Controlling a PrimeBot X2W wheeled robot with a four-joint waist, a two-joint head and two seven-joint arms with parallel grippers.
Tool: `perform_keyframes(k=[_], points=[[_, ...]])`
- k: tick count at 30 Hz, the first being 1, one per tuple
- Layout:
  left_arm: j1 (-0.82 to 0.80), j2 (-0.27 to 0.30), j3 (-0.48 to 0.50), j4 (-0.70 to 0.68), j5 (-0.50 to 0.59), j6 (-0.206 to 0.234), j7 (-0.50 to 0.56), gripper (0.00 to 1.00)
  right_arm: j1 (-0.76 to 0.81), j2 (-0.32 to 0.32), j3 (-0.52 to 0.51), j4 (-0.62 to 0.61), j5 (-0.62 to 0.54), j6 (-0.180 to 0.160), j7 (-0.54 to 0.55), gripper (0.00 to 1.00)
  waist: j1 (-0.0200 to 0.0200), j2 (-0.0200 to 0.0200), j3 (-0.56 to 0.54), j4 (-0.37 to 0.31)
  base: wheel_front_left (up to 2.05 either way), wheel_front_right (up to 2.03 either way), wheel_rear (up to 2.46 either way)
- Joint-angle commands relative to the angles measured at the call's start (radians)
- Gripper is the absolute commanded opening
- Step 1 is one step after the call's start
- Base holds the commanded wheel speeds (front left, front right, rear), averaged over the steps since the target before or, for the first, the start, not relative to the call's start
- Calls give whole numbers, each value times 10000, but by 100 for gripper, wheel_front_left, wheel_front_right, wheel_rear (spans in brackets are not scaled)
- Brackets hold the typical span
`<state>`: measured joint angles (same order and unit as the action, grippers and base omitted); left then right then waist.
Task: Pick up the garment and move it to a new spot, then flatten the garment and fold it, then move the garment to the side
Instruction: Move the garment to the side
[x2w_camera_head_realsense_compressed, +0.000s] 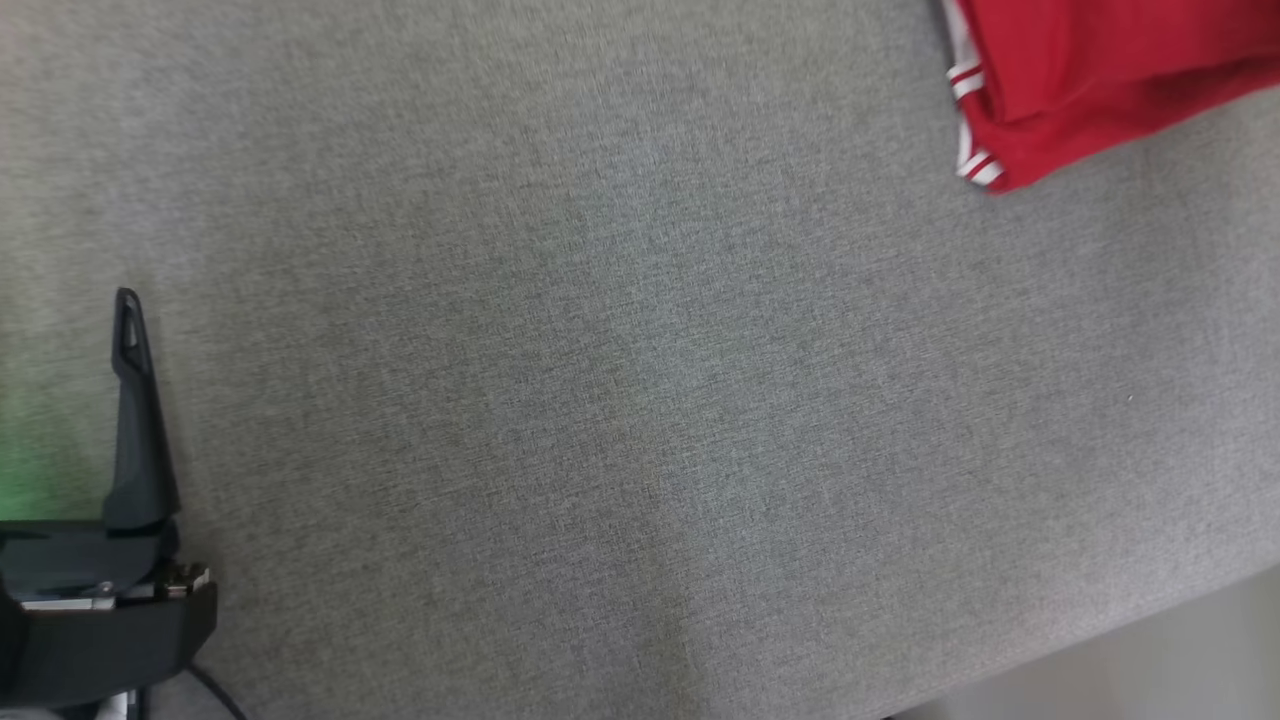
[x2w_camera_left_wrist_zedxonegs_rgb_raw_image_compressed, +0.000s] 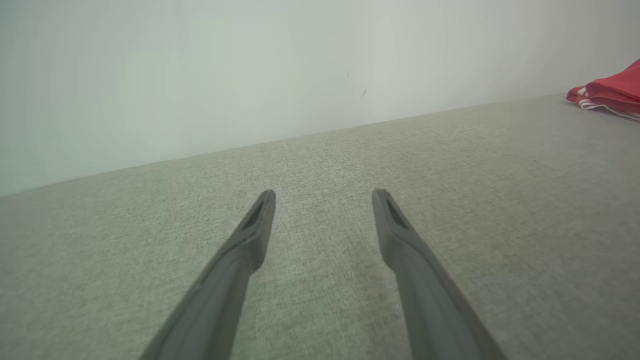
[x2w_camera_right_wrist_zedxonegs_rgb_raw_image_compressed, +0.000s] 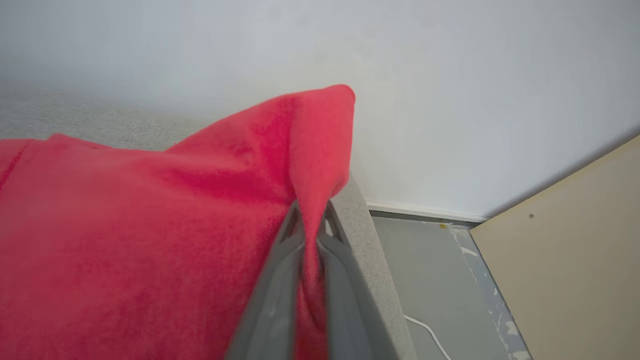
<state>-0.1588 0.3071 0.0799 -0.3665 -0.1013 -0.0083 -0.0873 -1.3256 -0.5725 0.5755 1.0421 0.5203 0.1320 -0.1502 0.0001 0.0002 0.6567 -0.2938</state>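
Left side: left pincer (x2w_camera_left_wrist_zedxonegs_rgb_raw_image_compressed: 324, 200) wide, nothing between its long dark fingers, hovering low over the grey fabric-covered table (x2w_camera_head_realsense_compressed: 620, 400). Well apart from the cloth.

Middle: bare grey weave, room enough to lay something out flat.

Right side: red garment with white striped trim (x2w_camera_head_realsense_compressed: 1100, 70) lies bunched at the table's far right corner, partly cut off by the head view's edge. Trim faces the table's middle. Layers doubled over, not flattened.

Far right: right pincer (x2w_camera_right_wrist_zedxonegs_rgb_raw_image_compressed: 312, 220) closed tight on a thin raised fold of the red cloth, which peaks just above the fingertips. Table edge runs just beside the grip; beyond it are grey floor (x2w_camera_right_wrist_zedxonegs_rgb_raw_image_compressed: 430, 280), a white cable (x2w_camera_right_wrist_zedxonegs_rgb_raw_image_compressed: 425, 330) and a pale beige board (x2w_camera_right_wrist_zedxonegs_rgb_raw_image_compressed: 565, 260).

Risks, as judged:
- Pinch takes only a narrow fold, so a quick lift could let it slide out.
- Bulk sits near the edge. A slip there may send it to the floor.
- Held by one point, it would probably hang bunched and land crumpled.
- Left pincer is too far off to catch or steady it.
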Motion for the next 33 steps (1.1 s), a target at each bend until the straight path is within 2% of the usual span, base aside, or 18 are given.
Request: perform_keyframes(k=[1,12,13,14,15,21,26,33], points=[[99,66,37,-71,48,49,9,100,-216,-118,84,59,-60,-25,-66,0,-1,-2,250,-79,0,0,0],[164,138,54,-427,91,173,89,100,-1304,-415,802,1024,-310,-25,-202,0,-1,-2,464,21,0,0,0],[147,137,43,-427,94,169,89,100,-1398,-482,903,1045,-507,-25,-410,9,-1,-2,476,33,0,0,0],[128,135,32,-426,98,191,85,100,-1459,-493,934,1115,-572,-25,-557,94,-1,-2,488,40,0,0,0],[130,135,33,-399,99,215,81,100,-1457,-441,889,1256,-558,-25,-627,100,-1,-2,492,46,0,0,0],[137,111,13,-240,40,268,-2,100,-1599,-221,788,1748,-763,-25,-916,100,-1,-2,416,80,0,0,0],[134,-65,-93,77,-119,311,-281,100,-1531,-97,422,1844,-660,-25,-1100,100,-1,-2,-71,233,0,0,0],[421,-494,-302,918,-472,371,-944,100,-730,-70,-548,536,-688,-25,-1150,100,-1,-2,-1550,707,0,0,0]])
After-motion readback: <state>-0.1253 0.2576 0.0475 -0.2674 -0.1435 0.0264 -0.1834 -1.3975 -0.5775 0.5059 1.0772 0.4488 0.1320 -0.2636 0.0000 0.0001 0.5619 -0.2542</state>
